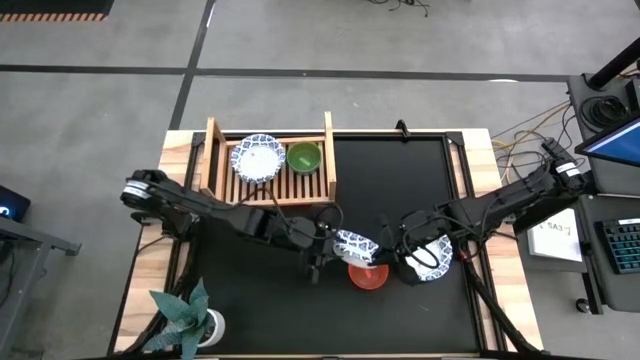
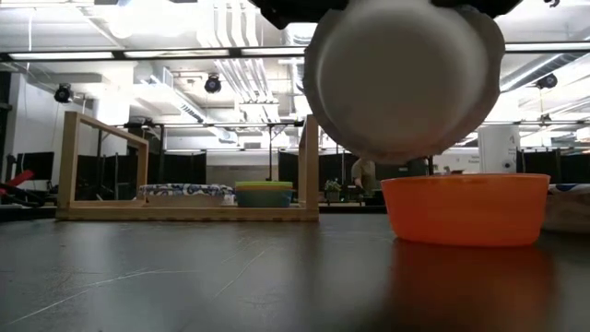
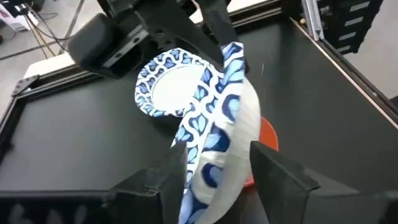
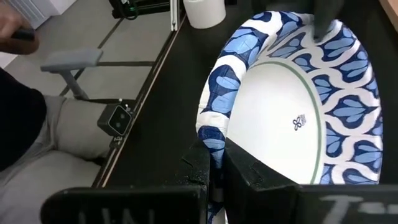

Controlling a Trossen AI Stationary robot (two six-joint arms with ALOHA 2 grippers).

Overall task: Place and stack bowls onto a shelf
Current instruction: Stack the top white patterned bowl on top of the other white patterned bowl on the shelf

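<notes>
Orange bowl (image 2: 464, 209) beneath white bowl (image 2: 403, 78)

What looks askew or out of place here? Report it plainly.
The left gripper has a blue-rimmed bowl tilted steeply on edge between its fingers, above the red bowl on the mat. The right gripper pinches the same blue-rimmed bowl's rim. On the shelf, nothing stands out.
</notes>
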